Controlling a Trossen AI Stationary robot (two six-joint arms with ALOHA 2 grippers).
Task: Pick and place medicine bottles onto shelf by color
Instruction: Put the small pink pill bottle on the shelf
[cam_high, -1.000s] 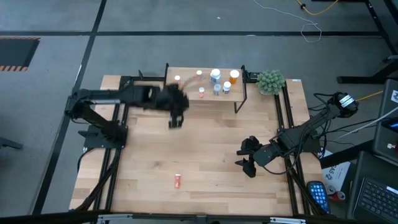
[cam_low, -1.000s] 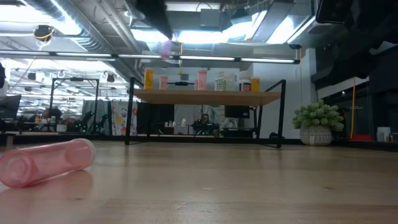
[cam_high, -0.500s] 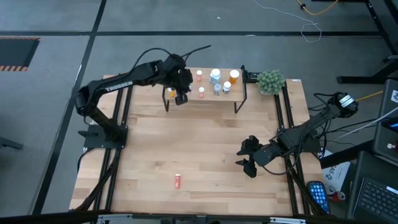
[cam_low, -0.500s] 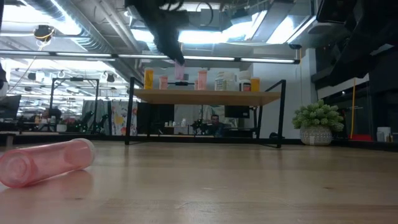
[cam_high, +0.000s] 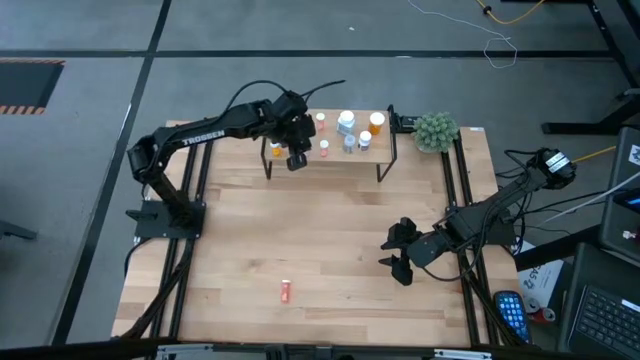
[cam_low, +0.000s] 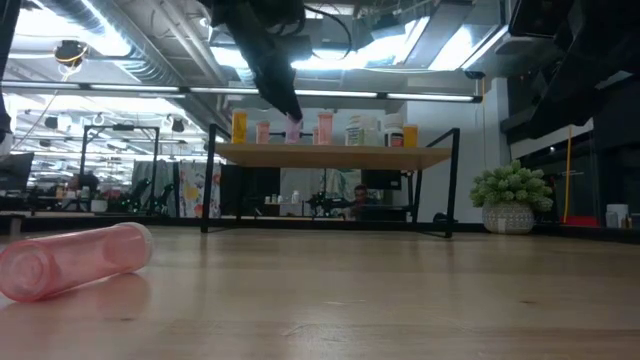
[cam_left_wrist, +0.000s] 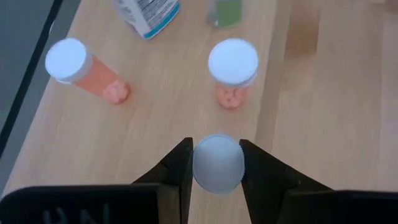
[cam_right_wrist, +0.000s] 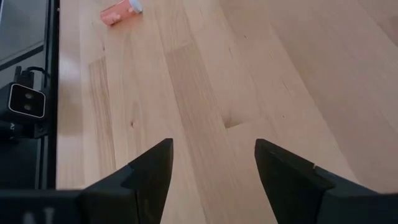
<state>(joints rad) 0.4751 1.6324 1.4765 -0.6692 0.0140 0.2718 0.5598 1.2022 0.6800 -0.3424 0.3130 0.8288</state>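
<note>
My left gripper (cam_high: 296, 156) is over the left part of the shelf (cam_high: 372, 156), shut on a pink white-capped bottle (cam_low: 293, 128). Several bottles stand on the shelf top: pink (cam_high: 324, 149), white-blue (cam_high: 346, 122) and orange (cam_high: 376, 122). Two of the pink ones (cam_left_wrist: 233, 71) (cam_left_wrist: 84, 68) show just beyond the held bottle in the left wrist view. Another pink bottle (cam_high: 285, 291) lies on its side on the table near the front edge. My right gripper (cam_high: 397, 258) is open and empty, low over the table's right part. My left gripper pinches the pink bottle between its two fingers, at the white cap (cam_left_wrist: 217, 163) or just under it. The fingers (cam_left_wrist: 176, 168) come from above, pointing down. The bottle is upright, level with the standing bottles; I cannot tell whether its bottom touches the shelf top.
A green fuzzy plant ball (cam_high: 436, 131) stands right of the shelf at the back right corner. Black rails (cam_high: 455, 190) run along the table's left and right sides. The lying pink bottle also shows in the right wrist view (cam_right_wrist: 121, 11).
My left gripper has carried the pink bottle from in front of the shelf toward the table's far edge, over the shelf's left part. It has then come down until the bottle is level with the standing bottles. It has stayed shut on the bottle.
</note>
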